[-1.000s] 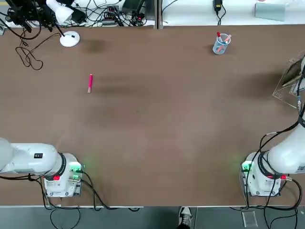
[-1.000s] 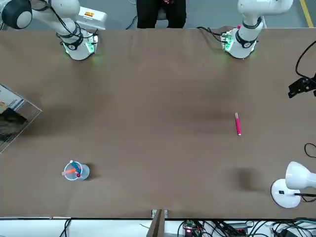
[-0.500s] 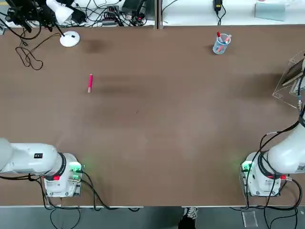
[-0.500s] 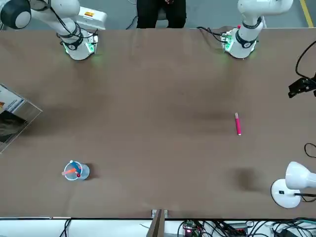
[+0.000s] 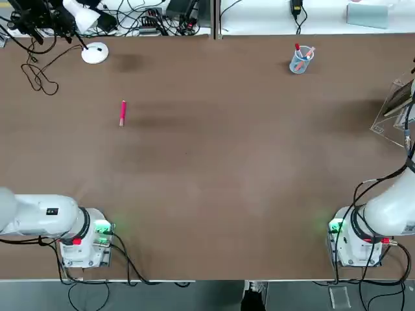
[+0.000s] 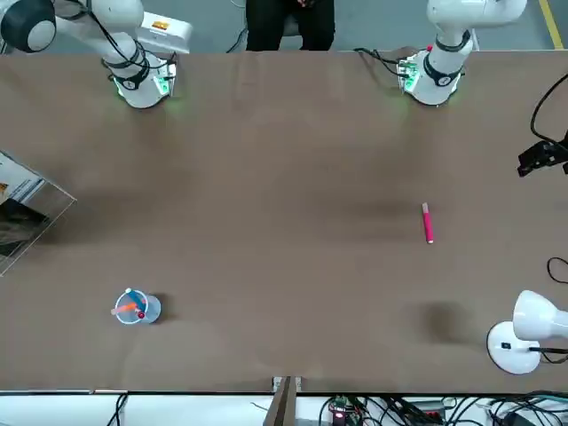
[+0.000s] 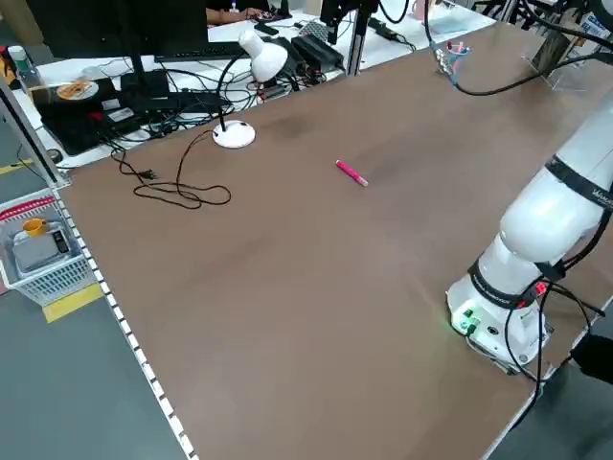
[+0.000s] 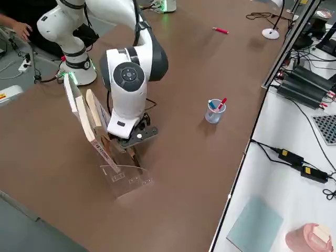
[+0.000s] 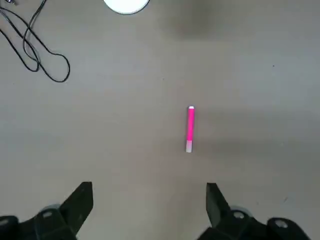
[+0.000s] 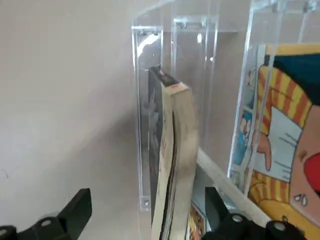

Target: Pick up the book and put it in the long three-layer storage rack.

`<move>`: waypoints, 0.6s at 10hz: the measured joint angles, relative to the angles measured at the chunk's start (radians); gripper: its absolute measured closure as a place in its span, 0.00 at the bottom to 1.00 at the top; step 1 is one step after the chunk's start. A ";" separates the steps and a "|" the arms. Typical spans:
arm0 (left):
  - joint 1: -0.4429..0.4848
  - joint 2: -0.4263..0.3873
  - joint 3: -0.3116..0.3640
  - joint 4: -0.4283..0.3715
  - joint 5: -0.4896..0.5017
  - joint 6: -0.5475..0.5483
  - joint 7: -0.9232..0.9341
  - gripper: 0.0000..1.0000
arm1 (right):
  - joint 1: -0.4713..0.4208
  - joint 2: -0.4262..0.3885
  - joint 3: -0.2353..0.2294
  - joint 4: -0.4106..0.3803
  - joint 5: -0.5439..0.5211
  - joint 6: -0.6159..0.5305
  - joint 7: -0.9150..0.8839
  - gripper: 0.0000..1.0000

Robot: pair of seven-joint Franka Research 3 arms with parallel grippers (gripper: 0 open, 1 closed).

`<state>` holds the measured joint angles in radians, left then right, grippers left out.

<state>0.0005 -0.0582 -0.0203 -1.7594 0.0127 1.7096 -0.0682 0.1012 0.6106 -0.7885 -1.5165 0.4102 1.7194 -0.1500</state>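
Note:
The book (image 10: 172, 150) stands on edge in a slot of the long three-layer storage rack (image 10: 142, 100), a clear acrylic rack at the table's right edge (image 5: 395, 113). In the front view its dark cover (image 6: 16, 232) shows through the rack wall (image 6: 44, 191). My right gripper (image 10: 147, 194) is open, a finger on either side of the book and not touching it. From the right side it hangs just beside the rack (image 8: 123, 176). My left gripper (image 9: 148, 187) is open and empty, high over the table's left part.
A pink pen (image 5: 122, 112) lies left of centre. A clear cup of pens (image 5: 301, 59) stands far right, a white desk lamp (image 5: 94, 53) and a loose cable (image 5: 39, 74) far left. A brightly coloured book (image 10: 285, 125) fills the neighbouring rack compartment. A person (image 6: 288, 22) stands behind the arms.
My right gripper over the rack has hardly moved. The book stays in the rack. The left arm has not moved.

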 joint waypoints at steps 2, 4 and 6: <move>0.000 0.000 0.000 0.002 0.000 0.000 0.000 0.00 | 0.001 0.000 -0.001 0.031 0.000 -0.065 0.017 0.00; 0.000 0.000 0.000 0.005 0.000 0.001 0.000 0.00 | 0.003 -0.001 -0.001 0.086 0.000 -0.156 0.050 0.00; 0.000 0.000 0.000 0.006 0.000 0.002 0.000 0.00 | 0.010 -0.002 -0.001 0.140 0.000 -0.220 0.078 0.00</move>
<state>0.0005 -0.0581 -0.0203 -1.7533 0.0127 1.7118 -0.0682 0.1113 0.6085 -0.7900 -1.3765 0.4102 1.4992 -0.0725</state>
